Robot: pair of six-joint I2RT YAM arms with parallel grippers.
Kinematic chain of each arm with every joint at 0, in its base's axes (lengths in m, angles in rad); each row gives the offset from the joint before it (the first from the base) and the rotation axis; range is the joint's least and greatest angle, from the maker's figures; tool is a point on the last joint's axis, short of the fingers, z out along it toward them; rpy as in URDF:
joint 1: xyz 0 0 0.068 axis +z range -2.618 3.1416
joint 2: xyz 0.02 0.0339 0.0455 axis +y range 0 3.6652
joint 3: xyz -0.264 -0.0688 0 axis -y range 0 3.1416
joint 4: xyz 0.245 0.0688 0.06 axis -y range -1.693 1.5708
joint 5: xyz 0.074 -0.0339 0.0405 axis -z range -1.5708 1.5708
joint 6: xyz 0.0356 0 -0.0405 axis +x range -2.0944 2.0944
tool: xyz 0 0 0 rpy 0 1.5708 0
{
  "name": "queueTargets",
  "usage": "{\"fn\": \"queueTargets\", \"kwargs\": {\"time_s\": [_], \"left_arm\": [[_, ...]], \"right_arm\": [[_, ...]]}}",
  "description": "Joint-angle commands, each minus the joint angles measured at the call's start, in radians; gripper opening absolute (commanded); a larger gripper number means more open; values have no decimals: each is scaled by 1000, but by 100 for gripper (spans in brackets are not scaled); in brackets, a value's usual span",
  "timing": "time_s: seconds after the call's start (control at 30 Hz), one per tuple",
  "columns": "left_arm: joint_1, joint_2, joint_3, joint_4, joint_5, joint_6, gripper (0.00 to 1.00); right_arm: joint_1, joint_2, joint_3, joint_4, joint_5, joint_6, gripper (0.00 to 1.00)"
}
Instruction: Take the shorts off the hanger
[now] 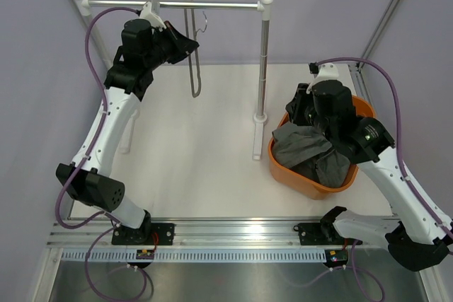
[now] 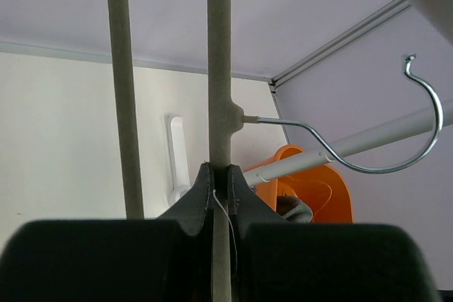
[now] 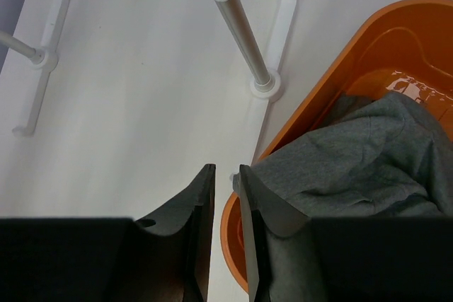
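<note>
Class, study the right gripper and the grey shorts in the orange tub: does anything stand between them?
Nothing visible does. The right gripper hangs over the orange tub at its rim, jaws slightly apart and empty. The shorts lie uncovered in the tub, just beside it. The rack post stands off to one side.

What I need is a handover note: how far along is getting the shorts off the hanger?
Done: the thin grey wire-loop hanger is bare, and the grey fabric shorts lie in the orange plastic basin. In hand: the left gripper is clamped on the hanger; the right gripper, slightly open and empty, hangs over the basin. Left: seemingly only putting the hanger away.
</note>
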Motion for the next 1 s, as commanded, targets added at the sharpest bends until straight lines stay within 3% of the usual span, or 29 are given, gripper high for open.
{"fn": "queueTargets", "kwargs": {"time_s": [0.0, 0.43, 0.7, 0.97], "left_arm": [[7, -12, 61, 98, 72, -11, 0], [7, -125, -48, 60, 110, 64, 0], [7, -144, -26, 51, 121, 75, 0], [30, -63, 59, 78, 133, 5, 0]], "right_arm": [[8, -28, -20, -5, 41, -14, 28], [10, -48, -47, -3, 43, -5, 29], [10, -56, -54, -6, 46, -2, 29], [8, -62, -51, -20, 52, -2, 29]]}}
